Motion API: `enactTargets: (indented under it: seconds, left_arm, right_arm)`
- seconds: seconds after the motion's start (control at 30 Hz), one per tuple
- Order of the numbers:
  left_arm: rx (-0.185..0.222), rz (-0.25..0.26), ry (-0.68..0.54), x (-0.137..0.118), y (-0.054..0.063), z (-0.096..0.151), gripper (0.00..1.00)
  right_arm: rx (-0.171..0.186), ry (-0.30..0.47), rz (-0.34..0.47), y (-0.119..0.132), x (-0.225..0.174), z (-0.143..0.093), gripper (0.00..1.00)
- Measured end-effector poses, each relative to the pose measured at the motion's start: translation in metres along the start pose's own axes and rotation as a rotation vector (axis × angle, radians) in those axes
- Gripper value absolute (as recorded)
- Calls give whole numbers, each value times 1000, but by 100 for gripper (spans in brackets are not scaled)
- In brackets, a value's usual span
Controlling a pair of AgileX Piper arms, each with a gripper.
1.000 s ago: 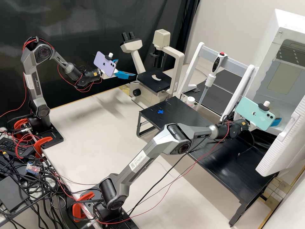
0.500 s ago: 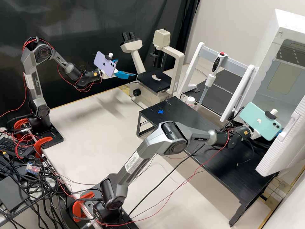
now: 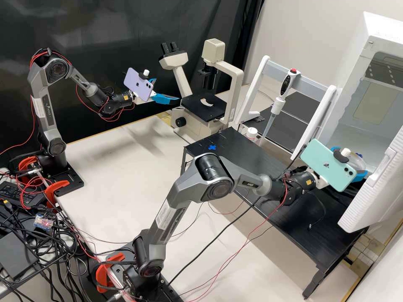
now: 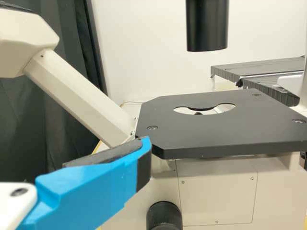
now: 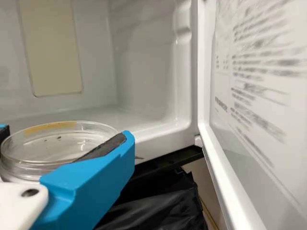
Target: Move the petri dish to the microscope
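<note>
The right end effector (image 3: 350, 161) holds the clear, round petri dish (image 5: 57, 146) between its 2 blue fingers, an open white cabinet (image 3: 364, 54) ahead. The left end effector (image 3: 168, 89), spread wide, has the microscope (image 3: 195, 105) just beyond its tips.

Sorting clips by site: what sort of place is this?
Probably a biology lab, judging by the microscope, the pipette and the clear petri dish.

Bright, diffuse light casts soft shadows over the pale worktop (image 3: 126, 188); sheen marks the black worktop (image 3: 300, 241), and faint highlights trace the petri dish (image 5: 53, 143).
</note>
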Motion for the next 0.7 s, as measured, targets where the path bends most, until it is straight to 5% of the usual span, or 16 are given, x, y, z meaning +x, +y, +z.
enactTargets:
  seconds: [0.43, 0.7]
  left_arm:
    - [0, 0, 0, 0, 0, 0, 100]
    - [0, 0, 0, 0, 0, 0, 100]
  right_arm:
    - [19, 99, 37, -11, -97, -20, 0]
    - [20, 214, -84, -49, -149, -53, 0]
